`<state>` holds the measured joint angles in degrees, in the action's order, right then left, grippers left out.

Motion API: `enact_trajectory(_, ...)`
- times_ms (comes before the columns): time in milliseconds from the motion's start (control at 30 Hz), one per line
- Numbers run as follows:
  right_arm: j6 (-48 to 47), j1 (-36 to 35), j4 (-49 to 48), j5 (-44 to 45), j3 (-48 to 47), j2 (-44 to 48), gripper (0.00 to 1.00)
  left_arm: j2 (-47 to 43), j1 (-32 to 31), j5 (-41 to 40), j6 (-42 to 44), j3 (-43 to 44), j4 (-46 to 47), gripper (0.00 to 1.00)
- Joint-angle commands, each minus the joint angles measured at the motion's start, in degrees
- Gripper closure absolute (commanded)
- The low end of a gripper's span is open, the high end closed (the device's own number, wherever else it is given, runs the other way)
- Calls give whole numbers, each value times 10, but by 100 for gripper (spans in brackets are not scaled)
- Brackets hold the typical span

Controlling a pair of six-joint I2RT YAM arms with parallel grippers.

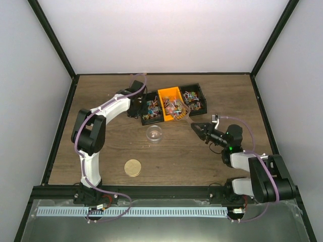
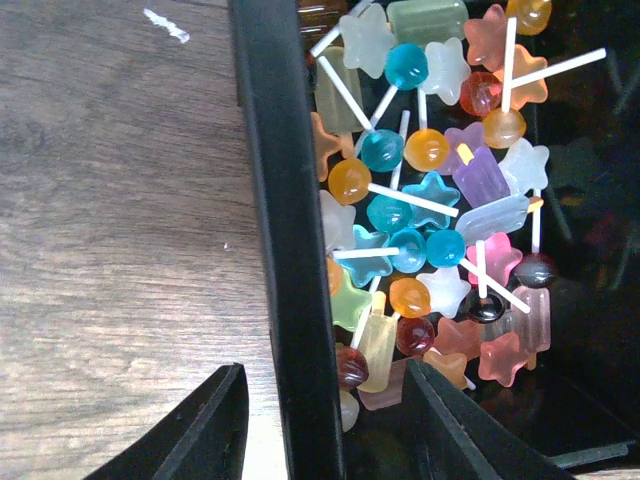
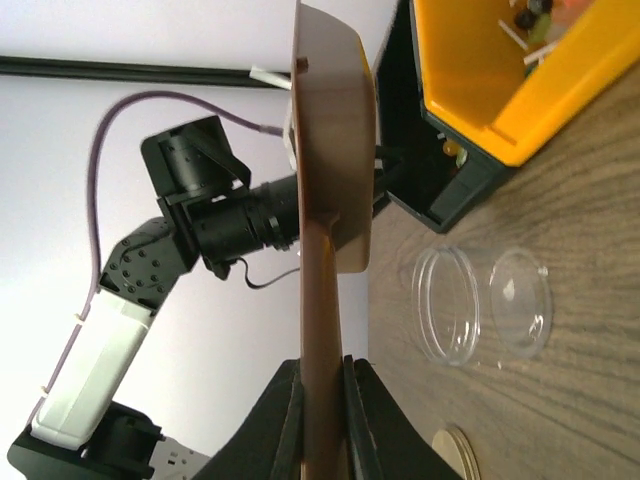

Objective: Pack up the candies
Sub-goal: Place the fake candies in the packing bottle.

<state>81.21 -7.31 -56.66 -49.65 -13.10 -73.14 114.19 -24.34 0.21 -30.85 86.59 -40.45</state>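
Candies (image 2: 430, 230): probably light, hard, slippery; pinch by the stick. Left gripper (image 2: 322, 392) apart, astride the bin wall (image 2: 290, 200); right gripper (image 3: 320, 385) clamped on brown scoop (image 3: 335, 150).

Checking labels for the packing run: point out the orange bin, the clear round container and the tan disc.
orange bin (image 1: 168, 94): top external view, bare orange floor at its far end.
clear round container (image 1: 154, 133): top external view, its middle.
tan disc (image 1: 133, 167): top external view, its centre.
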Motion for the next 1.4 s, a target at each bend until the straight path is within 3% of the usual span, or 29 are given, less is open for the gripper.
enact_trajectory(0,5,-23,-81,-43,4,-19,99,-29,5,-6,10,14,-13,54)
enact_trajectory(100,38,-15,-127,-11,51,-2,99,-34,6,-4,13,16,-16,51)
enact_trajectory(200,-25,-53,-23,-21,18,1,99,-37,6,-5,12,14,-17,49)
enact_trajectory(333,-13,-44,-39,-3,50,24,99,-35,7,-7,14,16,-16,49)
enact_trajectory(400,-57,-61,26,-24,24,17,99,-35,8,-12,13,16,-16,49)
enact_trajectory(500,-62,-66,34,-43,25,19,99,-31,7,-9,13,17,-15,49)
enact_trajectory(667,-127,-69,146,-63,-8,53,99,-31,9,-17,13,17,-16,47)
enact_trajectory(800,-217,-69,308,-43,-53,82,99,-29,13,-15,18,17,-16,46)
enact_trajectory(1167,-314,-79,442,-19,-85,120,99,-20,23,-7,22,21,-11,46)
enact_trajectory(1367,-384,-102,554,33,-148,129,99,-17,27,-9,23,19,-9,46)
